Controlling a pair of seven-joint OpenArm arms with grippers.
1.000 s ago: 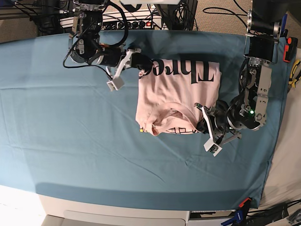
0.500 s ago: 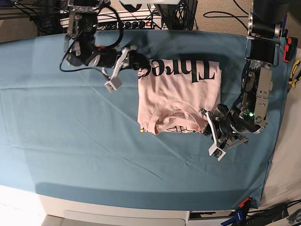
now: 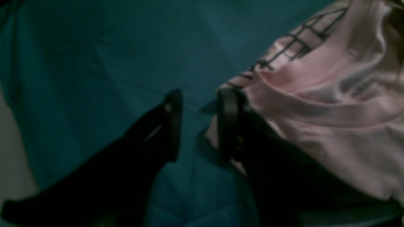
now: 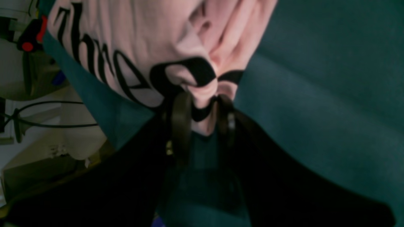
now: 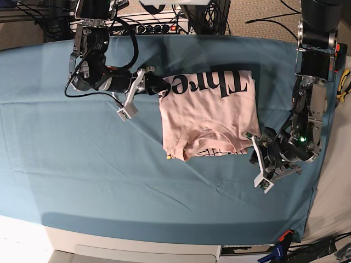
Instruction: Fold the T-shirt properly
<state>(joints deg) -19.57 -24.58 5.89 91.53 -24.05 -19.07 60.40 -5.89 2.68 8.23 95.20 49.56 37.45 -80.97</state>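
Observation:
The pale pink T-shirt [image 5: 208, 115] lies folded at the middle of the table, "Three" lettering up at its far side. My right gripper [image 5: 158, 86] is opening at the shirt's far left corner; in the right wrist view pink fabric with black lettering [image 4: 148, 41] is in the gap of this gripper [image 4: 203, 119]. My left gripper [image 5: 251, 143] sits at the shirt's near right corner, by the collar. In the left wrist view this gripper [image 3: 199, 126] is open with teal cloth in the gap, and one finger [image 3: 227, 126] touches the shirt's edge [image 3: 331, 104].
The teal table cloth [image 5: 82, 164] covers the whole table. A power strip and cables [image 5: 159, 24] lie along the far edge. A red-black tool [image 5: 339, 55] and other tools sit off the right edge. The table's front edge runs along the bottom.
My left gripper has let go of the shirt's near right corner and moved right and nearer. My right arm has shifted left, letting go of the far left corner.

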